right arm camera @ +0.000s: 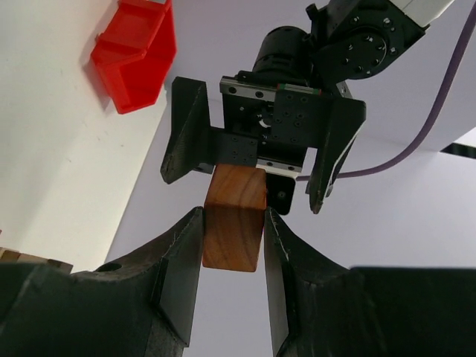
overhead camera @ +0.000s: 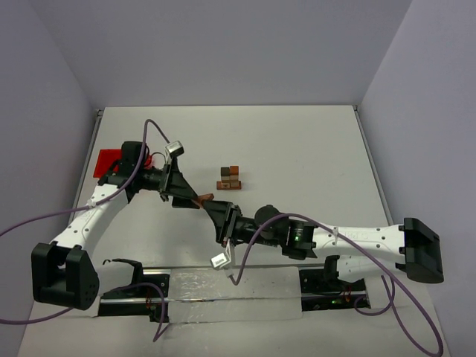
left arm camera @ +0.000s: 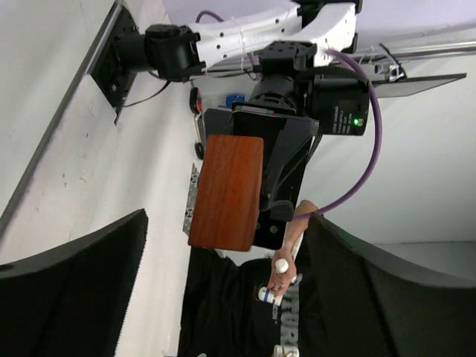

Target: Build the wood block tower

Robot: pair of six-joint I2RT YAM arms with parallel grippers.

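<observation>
Reddish-brown rectangular wooden block sits clamped in right gripper; left gripper stands wide open at its far end; small wooden block tower lies near, farther out.

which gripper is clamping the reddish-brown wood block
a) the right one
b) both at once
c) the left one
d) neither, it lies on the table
a: in the right wrist view the right gripper has its fingers pressed on both sides of the reddish-brown wood block, held in the air, while the left gripper has its jaws spread wide, clear of the block.
</observation>
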